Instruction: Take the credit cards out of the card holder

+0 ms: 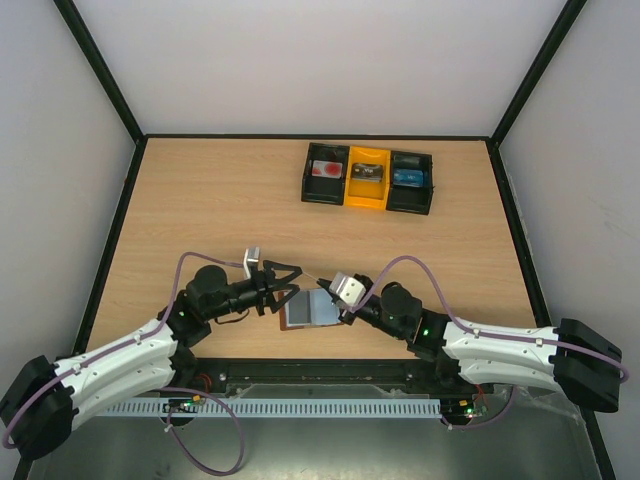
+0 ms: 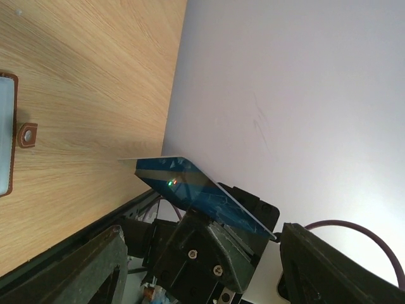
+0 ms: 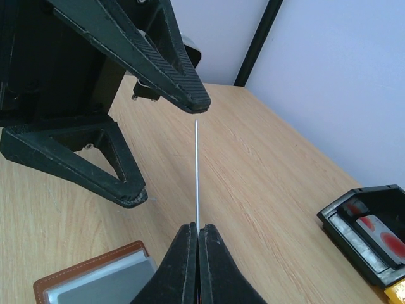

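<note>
Near the front edge of the table (image 1: 220, 200), just by the open brown card holder (image 1: 308, 311): gripping a blue credit card (image 2: 190, 187) edge-on in the closed right end effector (image 3: 197, 233), with the left end effector (image 1: 292, 281) spread wide astride its free end, not touching. Probably light, stiff, slick plastic; best pinched flat across both faces, close to an edge.
</note>
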